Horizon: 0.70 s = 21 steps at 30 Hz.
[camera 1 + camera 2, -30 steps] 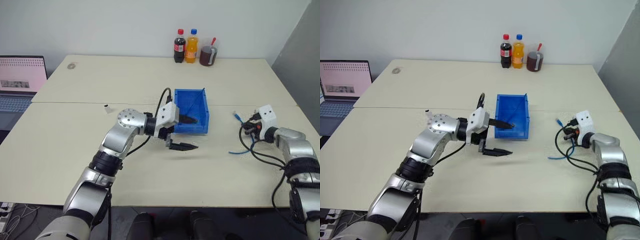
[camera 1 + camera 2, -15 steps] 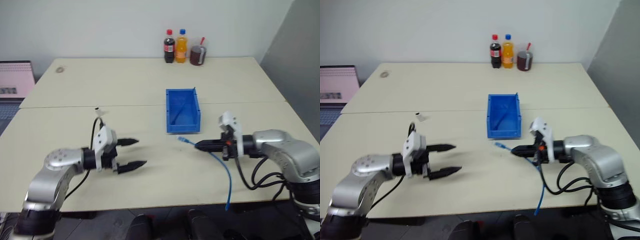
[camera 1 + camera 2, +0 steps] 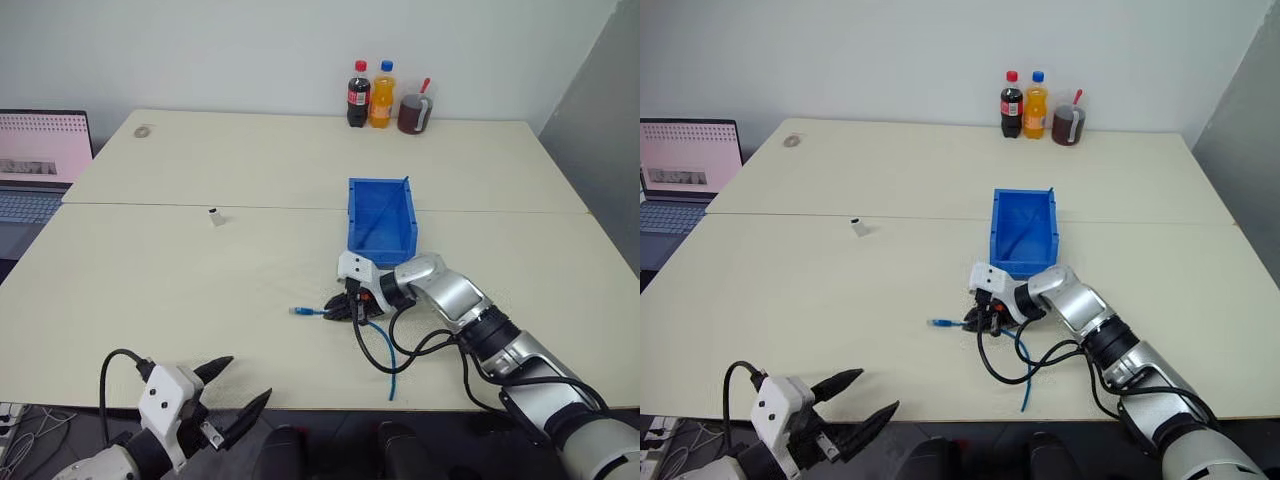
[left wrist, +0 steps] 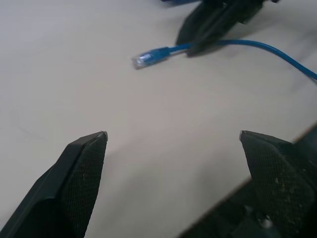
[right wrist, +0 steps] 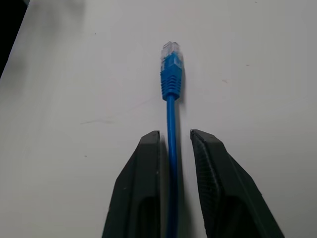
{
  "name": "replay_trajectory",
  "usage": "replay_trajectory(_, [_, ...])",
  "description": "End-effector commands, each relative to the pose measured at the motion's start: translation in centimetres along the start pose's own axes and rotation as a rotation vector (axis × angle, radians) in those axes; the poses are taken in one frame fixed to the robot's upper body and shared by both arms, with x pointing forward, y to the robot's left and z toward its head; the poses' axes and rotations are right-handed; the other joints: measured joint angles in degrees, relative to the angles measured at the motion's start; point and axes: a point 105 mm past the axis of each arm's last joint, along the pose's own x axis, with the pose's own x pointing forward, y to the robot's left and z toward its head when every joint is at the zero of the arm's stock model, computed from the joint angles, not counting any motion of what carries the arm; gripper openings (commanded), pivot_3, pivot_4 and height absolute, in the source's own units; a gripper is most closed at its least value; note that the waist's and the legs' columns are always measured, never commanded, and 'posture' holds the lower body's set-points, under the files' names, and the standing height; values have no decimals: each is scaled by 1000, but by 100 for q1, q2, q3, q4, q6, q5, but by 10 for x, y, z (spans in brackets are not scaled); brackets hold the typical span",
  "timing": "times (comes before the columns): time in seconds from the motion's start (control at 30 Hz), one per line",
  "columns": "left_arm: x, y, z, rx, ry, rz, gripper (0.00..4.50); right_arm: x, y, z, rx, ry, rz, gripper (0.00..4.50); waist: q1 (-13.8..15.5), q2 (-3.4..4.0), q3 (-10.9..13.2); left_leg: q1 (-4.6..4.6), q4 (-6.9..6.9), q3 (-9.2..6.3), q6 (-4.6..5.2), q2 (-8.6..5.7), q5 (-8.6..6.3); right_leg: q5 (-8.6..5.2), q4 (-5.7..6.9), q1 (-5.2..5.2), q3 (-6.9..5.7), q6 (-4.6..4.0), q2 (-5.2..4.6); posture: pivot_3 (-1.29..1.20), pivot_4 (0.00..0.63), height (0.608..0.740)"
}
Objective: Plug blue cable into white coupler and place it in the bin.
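R gripper point(image 5: 172, 141) low on desk point(image 3: 150, 270) near front edge, fingers slightly apart w/ blue cable point(image 5: 171, 106) running between them, not clamped; plug lies flat on desk, rest trails to front edge. Bin point(image 3: 381, 220) just behind, mid-desk. White coupler point(image 3: 215, 216) well apart toward left. L gripper point(image 3: 232, 398) wide open, off front-left edge.

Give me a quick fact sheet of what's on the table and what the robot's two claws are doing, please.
blue cable: lies on the table, plug end pointing away from the bin
right gripper: fingers slightly apart around the cable, behind the plug
left gripper: wide open, empty, near the table's front edge
white coupler: alone on the table, unplugged
bin: blue, beyond the right gripper
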Motion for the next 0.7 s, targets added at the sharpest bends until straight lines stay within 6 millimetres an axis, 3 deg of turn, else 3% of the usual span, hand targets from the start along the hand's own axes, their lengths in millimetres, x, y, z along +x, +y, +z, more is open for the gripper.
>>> replay_trajectory(0.03, [9,-3,12,11,-45,0,4500,2,1,-9,-5,30,7,2068,-8,-6,-7,4,0,-1,0,0,0,-1,0,0,-1,-1,3,0,150,740])
replay_trajectory(0.1, [13,1,14,25,-42,-21,4500,-4,-1,-10,12,8,-18,2651,-14,-5,-6,5,0,0,0,-1,0,0,1,21,1,-1,8,0,150,740])
replay_trajectory(0.27, [29,34,30,183,-30,-98,4500,-40,-3,4,62,-136,-152,3981,59,4,0,13,2,-16,0,-2,0,-7,3,43,-19,-9,17,0,150,740])
replay_trajectory(0.37, [46,50,41,295,-14,-211,4500,-68,15,10,56,-177,-196,3981,95,11,6,5,4,-20,-1,-6,0,-8,0,41,-31,-12,18,0,150,740])
replay_trajectory(0.53, [83,49,52,370,-12,-431,4500,-96,49,13,80,-195,-248,3981,43,13,7,0,-5,-18,-8,-8,-5,-7,-13,42,-21,-12,14,0,150,740])
replay_trajectory(0.7, [112,47,33,553,63,-679,4500,-114,75,16,159,-264,-325,3981,36,10,9,0,-10,-17,-9,-1,-7,-8,-6,38,-25,-13,42,0,150,740])
